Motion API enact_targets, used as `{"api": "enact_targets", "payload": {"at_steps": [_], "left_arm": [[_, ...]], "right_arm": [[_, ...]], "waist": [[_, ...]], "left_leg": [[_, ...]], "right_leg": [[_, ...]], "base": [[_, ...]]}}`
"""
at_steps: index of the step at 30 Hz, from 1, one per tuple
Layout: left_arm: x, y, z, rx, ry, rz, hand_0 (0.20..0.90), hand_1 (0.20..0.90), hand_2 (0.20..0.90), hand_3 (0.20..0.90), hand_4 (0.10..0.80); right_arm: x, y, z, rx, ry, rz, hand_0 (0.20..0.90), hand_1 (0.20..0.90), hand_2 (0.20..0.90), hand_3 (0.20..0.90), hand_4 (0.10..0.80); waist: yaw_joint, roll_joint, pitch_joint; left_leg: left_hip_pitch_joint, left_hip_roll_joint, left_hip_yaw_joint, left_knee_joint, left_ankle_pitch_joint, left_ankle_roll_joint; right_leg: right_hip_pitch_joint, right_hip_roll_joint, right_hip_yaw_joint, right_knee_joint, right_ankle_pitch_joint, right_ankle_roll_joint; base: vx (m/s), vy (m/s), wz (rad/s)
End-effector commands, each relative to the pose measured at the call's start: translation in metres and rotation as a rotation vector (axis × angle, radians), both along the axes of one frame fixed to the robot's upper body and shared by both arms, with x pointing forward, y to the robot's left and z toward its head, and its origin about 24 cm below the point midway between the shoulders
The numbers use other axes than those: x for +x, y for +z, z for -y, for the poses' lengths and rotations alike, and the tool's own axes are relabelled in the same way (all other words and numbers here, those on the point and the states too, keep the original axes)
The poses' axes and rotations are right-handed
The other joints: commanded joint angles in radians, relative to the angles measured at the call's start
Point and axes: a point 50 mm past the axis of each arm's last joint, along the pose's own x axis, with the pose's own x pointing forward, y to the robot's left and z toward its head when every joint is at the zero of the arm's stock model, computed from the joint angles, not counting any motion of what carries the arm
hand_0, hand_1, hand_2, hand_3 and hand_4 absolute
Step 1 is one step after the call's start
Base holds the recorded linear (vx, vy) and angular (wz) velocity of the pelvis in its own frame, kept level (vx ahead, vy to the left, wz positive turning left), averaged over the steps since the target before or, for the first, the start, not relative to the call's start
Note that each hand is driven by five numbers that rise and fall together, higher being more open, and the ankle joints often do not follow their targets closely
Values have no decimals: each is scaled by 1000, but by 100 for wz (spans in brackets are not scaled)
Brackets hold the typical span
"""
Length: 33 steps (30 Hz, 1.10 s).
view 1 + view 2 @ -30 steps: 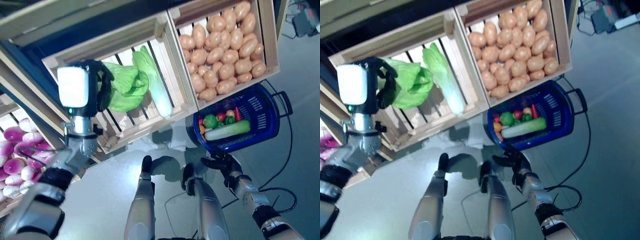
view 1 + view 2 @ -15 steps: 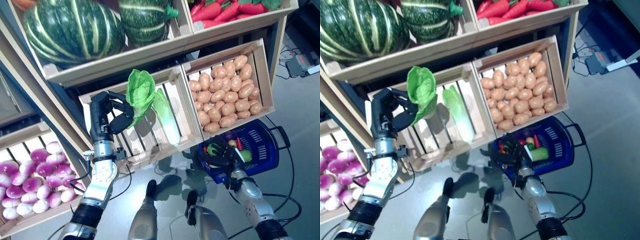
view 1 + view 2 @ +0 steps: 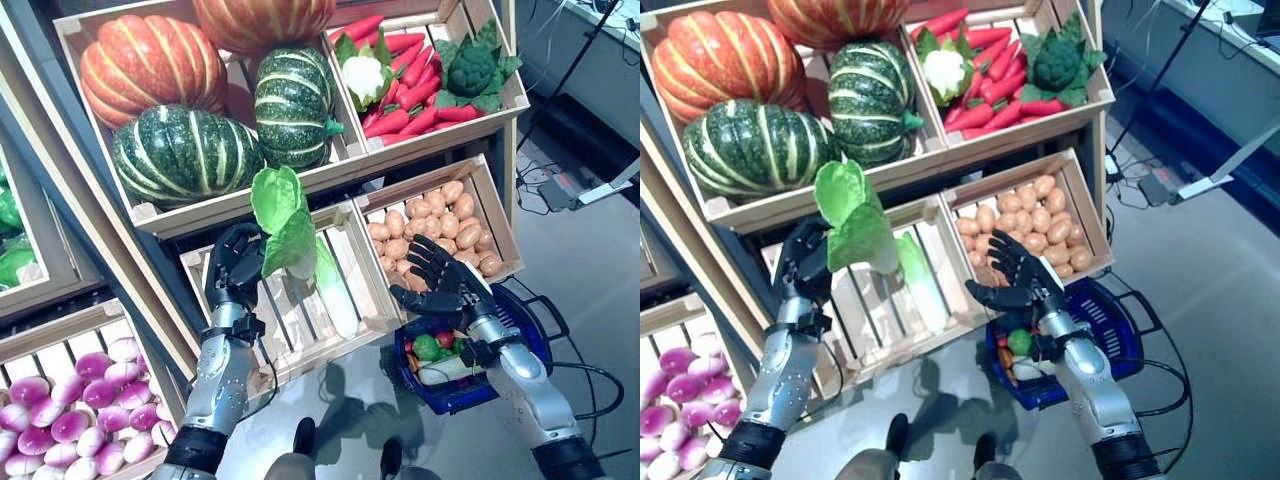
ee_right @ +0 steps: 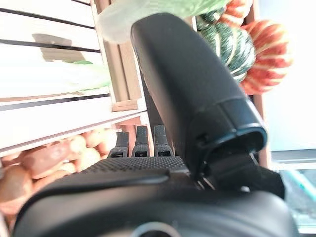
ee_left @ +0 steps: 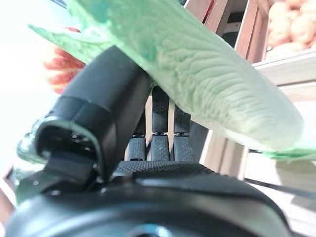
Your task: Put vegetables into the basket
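The left hand (image 3: 236,268) is raised in front of the slatted wooden crate (image 3: 345,214) in the middle row of the shelf, with its thumb and fingers pinched on a pale green lettuce (image 3: 282,212). The leafy end of the lettuce stands up above the hand, reaching the front board of the crate of pumpkins above. Inside the slatted crate, just right of the held lettuce, a second long lettuce (image 3: 333,283) lies on the slats.

The right hand (image 3: 440,286) hovers with fingers spread apart and holding nothing, in front of the crate of potatoes (image 3: 430,219) and just above the far rim of the blue basket (image 3: 532,336). The basket sits on the grey floor on the near right, below the potato crate, and already holds a green round vegetable, something red and a long pale one.

On the top shelf are orange and green striped pumpkins (image 3: 180,154) on the left, and red peppers with a cauliflower and broccoli (image 3: 470,70) on the right. Purple turnips (image 3: 70,422) fill a crate at the near left.
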Motion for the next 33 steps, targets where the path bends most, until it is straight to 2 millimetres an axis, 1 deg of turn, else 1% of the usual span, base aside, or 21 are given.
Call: {"api": "enact_targets", "payload": {"at_steps": [1, 2, 4, 6, 8, 13, 16, 21, 26, 33], "left_arm": [[12, 27, 1, -26, -25, 155, 300, 300, 300, 300, 400], [12, 27, 1, -28, -27, 153, 300, 300, 300, 300, 400], [14, 26, 6, -32, -51, 143, 300, 300, 300, 300, 400], [15, 24, 10, -46, -70, 129, 300, 300, 300, 300, 400], [17, 20, 16, -86, -112, 92, 300, 300, 300, 300, 400], [18, 9, 26, -151, -181, 52, 300, 300, 300, 300, 400], [18, 6, 34, -172, -226, 29, 300, 300, 300, 300, 400], [17, -1, 45, -243, -293, -5, 300, 300, 300, 300, 400], [16, -8, 58, -358, -368, -37, 300, 300, 300, 300, 400], [14, -12, 69, -465, -405, -58, 300, 300, 300, 300, 400]], "right_arm": [[5, 38, -23, 14, 178, 143, 900, 900, 900, 900, 800], [5, 38, -23, 13, 182, 139, 900, 900, 900, 900, 800], [7, 32, -32, -9, 217, 91, 900, 900, 900, 900, 800], [9, 29, -36, 11, 235, 54, 900, 900, 900, 900, 800], [11, 25, -42, 13, 251, 9, 900, 900, 900, 900, 800], [16, 25, -58, 41, 317, -32, 900, 900, 900, 900, 800], [16, 21, -66, 44, 354, -88, 900, 900, 900, 900, 800], [14, 15, -76, 102, 395, -157, 900, 900, 900, 900, 800], [17, 20, -89, 156, 417, -144, 900, 900, 900, 900, 800], [18, 23, -98, 196, 425, -155, 900, 900, 900, 900, 800]], "waist": [[-14, -16, -129], [-13, -17, -130], [-8, -19, -138], [-4, -20, -143], [0, -22, -151], [7, -24, -165], [10, -24, -175], [15, -26, -188], [21, -27, -201], [21, -26, -213]], "left_leg": [[-9, -42, 4, 21, -60, 24], [-8, -42, 4, 20, -60, 24], [1, -42, 2, 11, -58, 25], [3, -41, 1, 8, -59, 24], [10, -39, 0, 4, -60, 22], [21, -35, 3, -3, -61, 20], [25, -34, 6, -5, -62, 19], [29, -30, 5, -5, -63, 17], [34, -30, 3, -5, -65, 16], [36, -32, 8, -5, -65, 19]], "right_leg": [[-27, -46, -29, 51, 22, -17], [-26, -46, -29, 50, 22, -17], [-16, -47, -32, 39, 25, -16], [-10, -47, -33, 31, 28, -15], [-2, -50, -34, 19, 33, -13], [10, -55, -36, 5, 41, -10], [13, -58, -35, -1, 45, -9], [22, -63, -38, -13, 52, -7], [29, -67, -38, -18, 56, -6], [28, -75, -33, -19, 62, -1]], "base": [[52, -6, -5], [37, -11, -2], [44, -14, 1], [0, 0, 0], [39, -16, 3], [29, -6, 1], [33, 1, 1], [21, 1, 0], [32, 1, 0], [14, 7, 0]]}}
